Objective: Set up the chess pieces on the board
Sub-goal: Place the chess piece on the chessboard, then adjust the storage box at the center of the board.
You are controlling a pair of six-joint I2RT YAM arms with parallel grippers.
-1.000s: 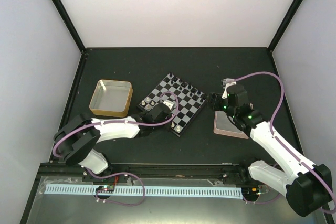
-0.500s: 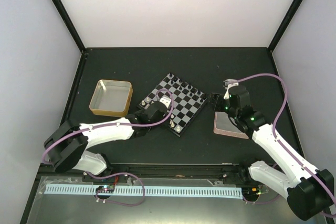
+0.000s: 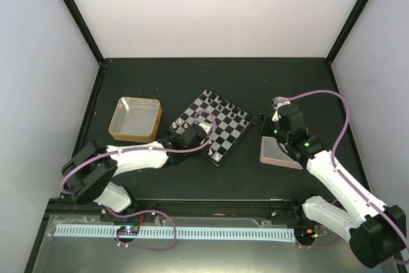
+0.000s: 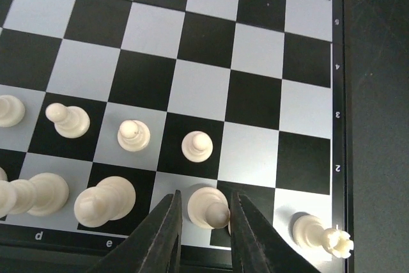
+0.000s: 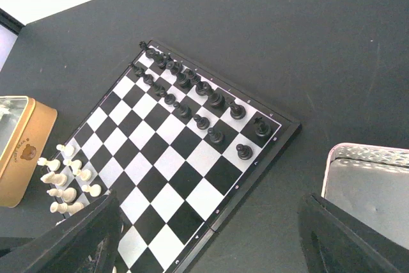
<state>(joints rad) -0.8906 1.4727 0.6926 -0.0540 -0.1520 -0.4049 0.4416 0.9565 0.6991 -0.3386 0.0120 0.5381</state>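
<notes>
The board (image 3: 225, 114) lies near the middle of the table (image 3: 160, 81), turned so that its corners point away, toward the arms and to both sides, and its rows run on a diagonal in the top view. The black pieces (image 5: 192, 94) stand in two rows along the far-right edge, and the white pieces (image 5: 67, 183) stand along the near-left edge. The left gripper (image 4: 206, 197) is low over the white side. Its fingers (image 4: 167, 234) stand a little apart with one white piece (image 4: 209, 208) between them. I cannot tell whether they press on it or only stand beside it. This piece is upright, its long axis vertical and its top toward the wrist camera. It stands in the row closest to the rim, near the line between a pale square and a dark one. To its right there is a dark square with another white piece on it, mostly hidden by the finger, then a rook (image 4: 321, 236) in the corner, and beyond that the rim and the table. Four pawns (image 4: 133, 135) stand in the next row, with open squares behind them. The right gripper (image 5: 208, 222) hangs wide open and holds nothing, between the board and the tray (image 3: 279, 153). The tin (image 3: 134, 119) is just beside the board's left corner.
</notes>
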